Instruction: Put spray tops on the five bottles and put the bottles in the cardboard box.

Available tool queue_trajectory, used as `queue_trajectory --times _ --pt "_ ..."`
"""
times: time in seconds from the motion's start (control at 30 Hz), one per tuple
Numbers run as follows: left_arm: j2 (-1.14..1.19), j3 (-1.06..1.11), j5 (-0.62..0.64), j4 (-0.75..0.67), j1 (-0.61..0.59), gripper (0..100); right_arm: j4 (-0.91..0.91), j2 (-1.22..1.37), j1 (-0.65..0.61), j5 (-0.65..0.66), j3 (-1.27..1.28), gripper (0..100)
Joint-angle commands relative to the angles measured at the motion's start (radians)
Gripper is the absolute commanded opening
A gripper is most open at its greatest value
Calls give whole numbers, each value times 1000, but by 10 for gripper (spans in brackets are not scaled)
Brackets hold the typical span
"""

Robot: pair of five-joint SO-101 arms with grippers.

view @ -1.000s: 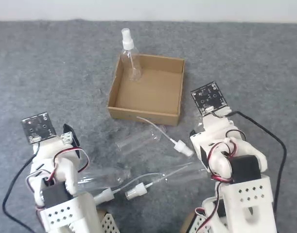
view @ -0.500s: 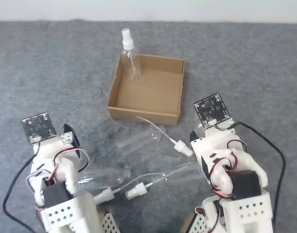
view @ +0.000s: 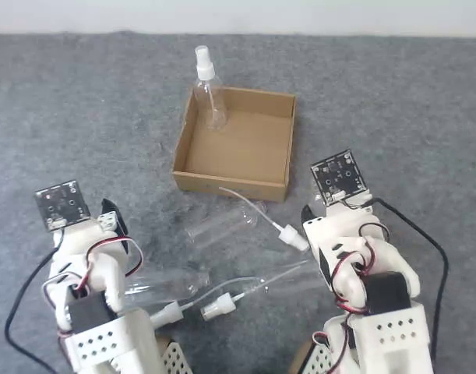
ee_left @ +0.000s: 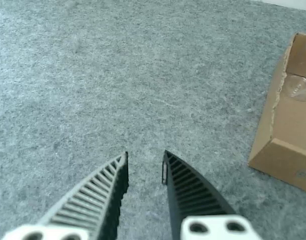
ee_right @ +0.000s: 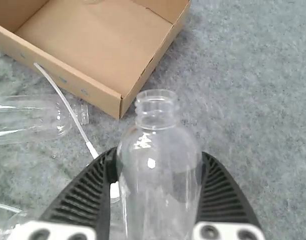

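In the right wrist view, my right gripper (ee_right: 158, 156) is shut on a clear bottle (ee_right: 160, 165) with a bare neck, held near the cardboard box (ee_right: 102, 45). My left gripper (ee_left: 144, 161) stands open over bare carpet, left of the box (ee_left: 288, 135). A capped bottle (view: 209, 93) stands in the far left corner of the box (view: 238, 183). Three uncapped bottles lie on the carpet in front of it (view: 222, 222) (view: 171, 282) (view: 292, 276). Loose spray tops (view: 290, 235) (view: 220, 305) (view: 166, 315) lie among them.
Grey carpet covers the table. Open carpet lies left and right of the box. The right arm (view: 370, 280) and the left arm (view: 89, 288) stand at the near edge, with the lying bottles between them.
The right arm has drawn back a little toward the near edge, holding its bottle. The left arm and the things on the carpet have not moved.
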Motion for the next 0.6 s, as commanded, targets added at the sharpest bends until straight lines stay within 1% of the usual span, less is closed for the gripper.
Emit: queue_trajectory --times 0.0,0.13,0.37,0.5,0.57 --pt "-2 -64 -9 3 2 105 -51 -22 18 -9 5 90" --pt "-2 -111 -9 15 2 105 -77 -22 18 -9 23 90" --pt "0 -318 -9 166 3 105 -79 -22 18 -41 23 90" --pt "5 -407 -9 207 6 106 -79 -22 18 -43 23 90" --pt "8 -429 -28 218 32 106 -79 -22 19 -43 23 90"
